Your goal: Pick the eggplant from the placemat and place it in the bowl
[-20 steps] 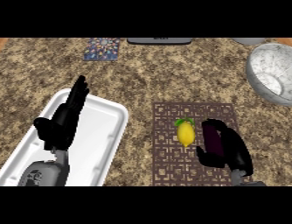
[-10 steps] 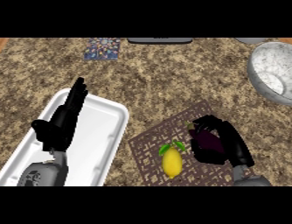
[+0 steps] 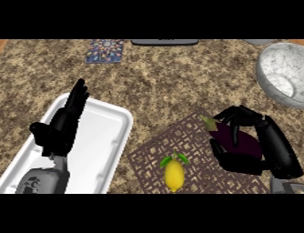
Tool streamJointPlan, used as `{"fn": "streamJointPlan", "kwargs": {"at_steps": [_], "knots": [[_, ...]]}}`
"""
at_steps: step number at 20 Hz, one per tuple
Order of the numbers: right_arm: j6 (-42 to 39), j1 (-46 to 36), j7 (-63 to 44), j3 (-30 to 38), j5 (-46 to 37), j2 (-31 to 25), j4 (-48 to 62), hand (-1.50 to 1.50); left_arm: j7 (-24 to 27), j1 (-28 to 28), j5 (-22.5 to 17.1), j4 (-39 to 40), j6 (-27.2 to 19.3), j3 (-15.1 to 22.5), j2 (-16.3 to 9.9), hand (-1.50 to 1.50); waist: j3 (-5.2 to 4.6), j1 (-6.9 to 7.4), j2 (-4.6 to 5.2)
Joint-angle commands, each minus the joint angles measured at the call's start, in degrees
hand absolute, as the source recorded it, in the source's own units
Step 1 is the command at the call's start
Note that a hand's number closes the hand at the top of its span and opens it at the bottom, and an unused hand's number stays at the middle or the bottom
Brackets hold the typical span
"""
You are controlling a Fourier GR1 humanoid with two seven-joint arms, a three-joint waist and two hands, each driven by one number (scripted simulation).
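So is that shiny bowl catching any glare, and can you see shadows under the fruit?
Head view: the bowl shows mottled bright patches inside, strongest near its bottom, more reflection than harsh glare. No clear shadow shows under the lemon. Beneath the eggplant, the right hand curls round it and hides any shadow on the placemat.

The right hand (image 3: 259,145), at the lower right of the frame, has its fingers and thumb curled round the eggplant (image 3: 236,139), while the left hand (image 3: 62,125) rests open at the lower left, fingers straight and pointing toward the frame's top.
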State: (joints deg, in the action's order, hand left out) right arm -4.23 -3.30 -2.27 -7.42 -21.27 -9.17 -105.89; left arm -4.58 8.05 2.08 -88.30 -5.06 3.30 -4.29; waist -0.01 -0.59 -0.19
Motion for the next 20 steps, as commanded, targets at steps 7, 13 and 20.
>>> {"fn": "streamJointPlan", "kwargs": {"at_steps": [7,13,20], "knots": [[-4.3,-7.9,-20.4,7.6,-2.1,-6.6,-22.5,1.50,-2.8,-1.3,1.2,-4.1,-0.3,1.6,0.5,0.00,-0.04,0.61,-0.05],[-7.1,-20.5,-30.8,11.1,-2.0,-7.9,-16.8,1.50,-0.9,3.3,0.4,3.2,0.0,-0.9,1.2,0.00,-0.01,0.66,0.19],[-5.9,-32.0,-33.7,13.8,-5.1,-10.6,-4.7,1.50,0.2,2.1,0.9,2.0,0.6,-0.3,1.5,0.00,-0.02,0.90,0.27]]}}
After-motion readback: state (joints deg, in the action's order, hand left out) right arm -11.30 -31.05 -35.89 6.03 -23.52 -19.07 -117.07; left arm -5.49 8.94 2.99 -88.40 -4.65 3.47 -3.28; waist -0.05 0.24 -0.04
